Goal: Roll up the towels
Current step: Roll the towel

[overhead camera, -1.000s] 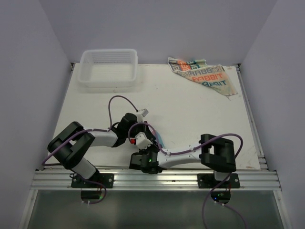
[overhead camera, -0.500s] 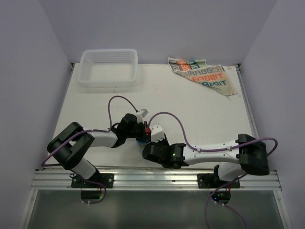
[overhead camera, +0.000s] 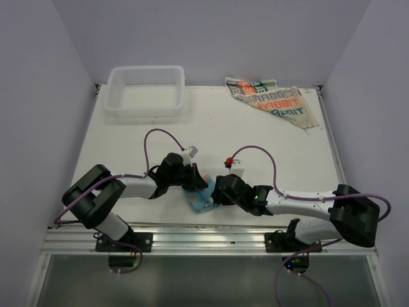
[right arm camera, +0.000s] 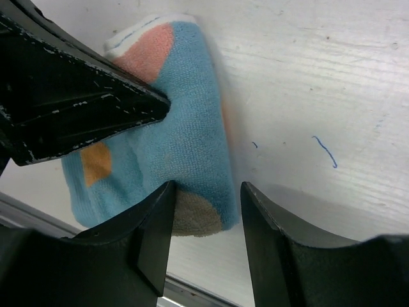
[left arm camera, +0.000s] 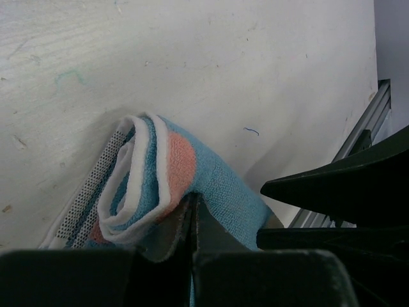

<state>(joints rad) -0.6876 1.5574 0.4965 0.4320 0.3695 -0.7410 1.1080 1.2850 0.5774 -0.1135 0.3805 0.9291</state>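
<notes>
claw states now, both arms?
Left claw: closed, tips against the rolled light blue polka-dot cloth towel; pinch cannot be told.
Right claw: open, straddling that towel's end, gripping nothing.

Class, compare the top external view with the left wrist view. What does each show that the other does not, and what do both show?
Only the top external view shows the white basket at the far left and the cream RABBIT towel lying unrolled at the far right. Only the left wrist view shows the rolled end of the blue towel, with white, blue and orange layers spiralling, and the left gripper with its jaws shut at the towel's fold. Both show the blue towel lying between the left gripper and the open right gripper.
</notes>
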